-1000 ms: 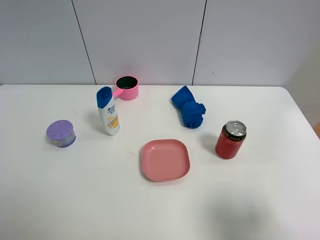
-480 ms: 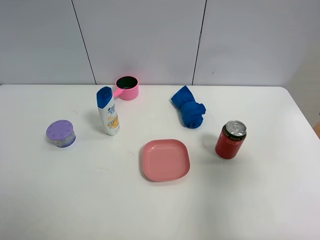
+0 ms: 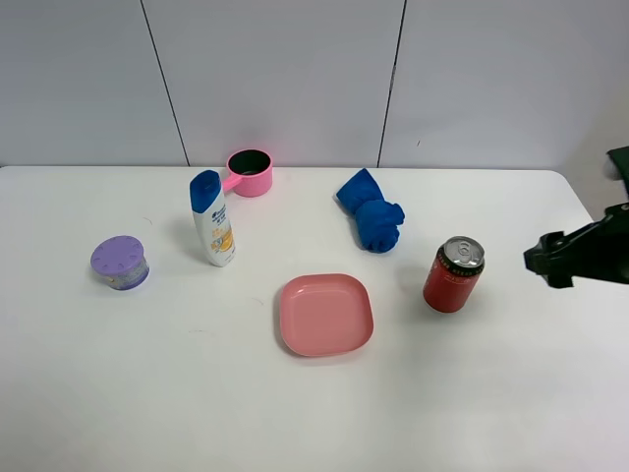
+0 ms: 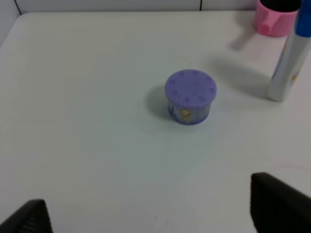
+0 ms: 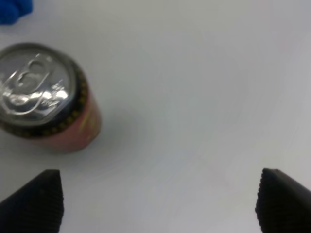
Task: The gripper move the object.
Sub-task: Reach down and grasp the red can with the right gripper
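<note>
Table point(image 3: 147, 393): white, wall at back.
Can point(image 3: 453, 274): red, upright, right of ctr.
Plate point(image 3: 325, 314): pink, square, ctr; near can, not touching.
Cloth point(image 3: 371, 222): blue, bunched, behind plate.
Bottle point(image 3: 213, 219): white w/ blue cap, upright, left of ctr.
Cup point(image 3: 250, 173): pink, back edge, behind bottle.
Tub point(image 3: 120, 263): purple lid, far left.

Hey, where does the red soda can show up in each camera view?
Exterior high: red soda can stands right of the pink plate, near the blue cloth.
Left wrist: not in it.
Right wrist: red soda can seen from above, silver top showing.
Shared landmark: the blue cloth, by the can.
</note>
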Controlling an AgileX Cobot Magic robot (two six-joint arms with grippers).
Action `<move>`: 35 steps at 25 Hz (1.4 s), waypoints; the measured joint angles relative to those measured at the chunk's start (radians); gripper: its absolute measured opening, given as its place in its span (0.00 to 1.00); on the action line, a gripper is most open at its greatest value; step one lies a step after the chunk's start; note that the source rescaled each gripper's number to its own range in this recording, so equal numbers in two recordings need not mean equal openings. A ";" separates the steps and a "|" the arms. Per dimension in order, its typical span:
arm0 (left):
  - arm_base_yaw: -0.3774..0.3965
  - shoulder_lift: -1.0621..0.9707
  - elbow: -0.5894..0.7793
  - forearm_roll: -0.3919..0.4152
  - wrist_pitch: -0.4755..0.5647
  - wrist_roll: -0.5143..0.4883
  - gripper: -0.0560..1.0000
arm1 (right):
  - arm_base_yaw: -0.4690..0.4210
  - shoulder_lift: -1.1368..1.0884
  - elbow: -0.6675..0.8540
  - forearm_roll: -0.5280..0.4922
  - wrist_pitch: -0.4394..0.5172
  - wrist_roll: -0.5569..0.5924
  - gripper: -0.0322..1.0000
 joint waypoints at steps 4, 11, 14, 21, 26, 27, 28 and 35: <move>0.000 0.000 0.000 0.000 0.000 0.000 1.00 | 0.131 0.088 0.000 -0.005 -0.012 -0.026 0.74; 0.000 0.000 0.000 0.000 0.000 0.000 1.00 | 0.168 0.160 0.000 -0.026 -0.156 0.029 0.74; 0.000 0.000 0.000 0.000 0.000 0.000 1.00 | 0.168 0.163 0.000 -0.034 -0.176 0.034 0.74; 0.000 0.000 0.000 0.000 0.000 0.000 1.00 | 0.168 0.168 -0.004 -0.055 -0.187 0.186 0.74; 0.000 0.000 0.000 0.000 0.000 0.000 1.00 | 0.168 0.214 -0.098 -0.062 -0.117 0.233 0.74; 0.000 0.000 0.000 0.000 0.000 0.000 1.00 | 0.168 0.233 -0.126 -0.062 -0.082 0.238 0.74; 0.000 0.000 0.000 0.000 0.000 0.000 1.00 | 0.168 0.257 -0.163 -0.062 -0.049 0.241 0.74; 0.000 0.000 0.000 0.000 0.000 0.000 1.00 | 0.168 0.399 -0.376 -0.046 0.190 0.240 0.74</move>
